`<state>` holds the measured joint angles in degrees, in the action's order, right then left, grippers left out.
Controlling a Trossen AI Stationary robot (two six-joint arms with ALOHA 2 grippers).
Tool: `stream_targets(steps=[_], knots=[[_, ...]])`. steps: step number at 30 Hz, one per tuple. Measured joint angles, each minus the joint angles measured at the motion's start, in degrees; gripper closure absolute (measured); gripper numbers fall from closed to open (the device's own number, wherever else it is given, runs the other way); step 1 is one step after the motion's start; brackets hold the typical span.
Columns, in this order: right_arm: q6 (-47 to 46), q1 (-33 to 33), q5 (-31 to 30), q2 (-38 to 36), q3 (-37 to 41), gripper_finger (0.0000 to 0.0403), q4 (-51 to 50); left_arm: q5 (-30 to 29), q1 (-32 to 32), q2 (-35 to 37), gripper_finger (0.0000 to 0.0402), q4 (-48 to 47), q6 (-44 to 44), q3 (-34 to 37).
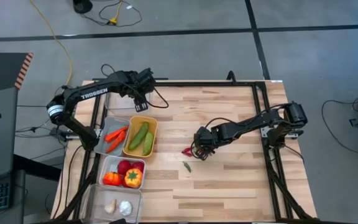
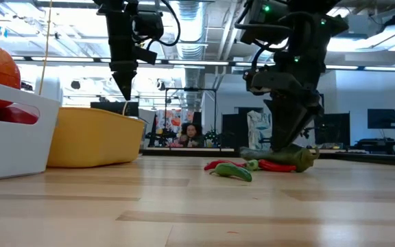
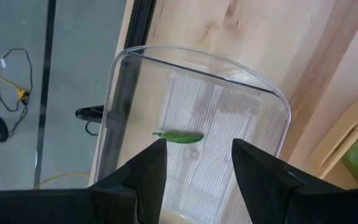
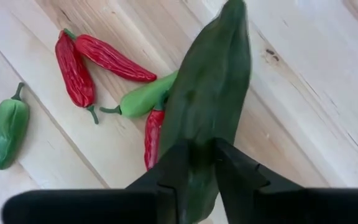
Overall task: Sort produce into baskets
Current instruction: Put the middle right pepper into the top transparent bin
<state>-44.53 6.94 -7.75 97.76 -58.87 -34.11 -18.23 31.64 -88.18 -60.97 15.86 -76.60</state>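
Note:
My right gripper (image 1: 199, 148) is low over the table's middle, shut on a green cucumber (image 4: 210, 93). Below it lie loose chillies: two red ones (image 4: 73, 68), a green one (image 4: 143, 98), another red one (image 4: 153, 138), and a green one apart (image 4: 8, 127); they also show in the low view (image 2: 252, 167). My left gripper (image 3: 197, 155) is open and empty, above a clear tray (image 3: 253, 118) at the far left, in which one green chilli (image 3: 178, 137) lies. My right gripper pinches the green cucumber between its two fingers (image 4: 178, 165), at one end (image 4: 199, 152) of it. The fingers come from above and lie across the cucumber. The rest of the cucumber reaches out past the fingertips. Whether it touches the table I cannot tell.
Along the table's left side stand a grey tray (image 1: 104, 127) with carrots, a yellow tray (image 1: 154, 124) with cucumbers, a white tray (image 1: 106, 163) with tomatoes and peppers, and a clear tray (image 1: 101, 200) with garlic. A person sits in the room beyond (image 2: 192, 134). Bare wood lies to the right and near.

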Motion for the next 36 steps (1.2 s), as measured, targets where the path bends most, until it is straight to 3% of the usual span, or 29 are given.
stream_targets(steps=[5,11,26,36], knots=[[0.02,0.0,0.07,0.0,0.0,0.0332,0.08,0.01,0.0,0.0,0.0233,0.0,-0.21,0.0],[0.02,0.0,0.15,0.0,0.0,0.0328,0.04,0.03,0.0,0.0,0.0233,-0.02,-0.42,0.0],[-0.02,-0.39,0.59,0.22,0.22,0.0174,-0.49,0.05,0.0,0.0,0.0233,-0.02,-0.44,-0.02],[-0.06,-0.39,0.54,0.81,0.5,0.0157,0.65,0.14,0.0,0.0,0.0233,-0.02,-0.53,-0.02]])
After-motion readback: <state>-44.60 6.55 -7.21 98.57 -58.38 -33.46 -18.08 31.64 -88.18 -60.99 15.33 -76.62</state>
